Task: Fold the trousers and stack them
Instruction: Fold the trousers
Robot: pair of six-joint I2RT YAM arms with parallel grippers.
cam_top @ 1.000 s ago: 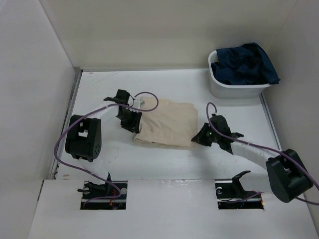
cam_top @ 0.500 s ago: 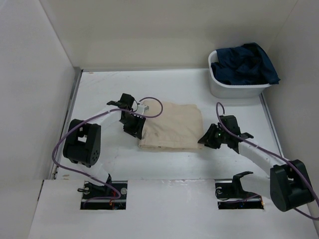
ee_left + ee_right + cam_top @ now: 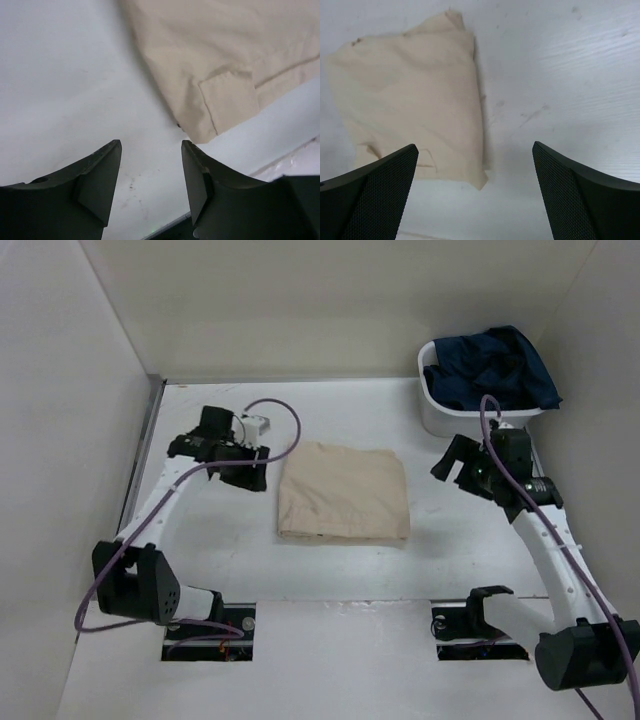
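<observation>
Trousers (image 3: 343,492), light beige, lie folded into a flat, roughly square bundle on the white table (image 3: 200,540), between the two grippers and touching neither.

The left gripper (image 3: 255,468) hovers over bare table with the bundle just to its right. Its wrist view shows the jaws partly apart with nothing between them. Ahead of the fingertips (image 3: 114,150) lies one corner of the cloth, with a stitched patch pocket (image 3: 230,100) and a small dark speck at the hem, too small to identify. The layers sit square on one another with the edges lined up, so the fold looks finished.

The right gripper (image 3: 447,462) is raised beyond the bundle's right edge, well apart from it. Its jaws stand wide and hold nothing, and its wrist camera sees the whole bundle ahead and to its left. Both grippers stand off to the sides, probably so the fold is not disturbed.

Behind the right gripper, in the far right corner, a white bin (image 3: 440,420) holds a crumpled dark blue garment (image 3: 495,370), unfolded and spilling over the rim. That is likely the supply still to be folded. No other folded pile shows on the table, so the beige bundle would seem to be the base of the stack.
</observation>
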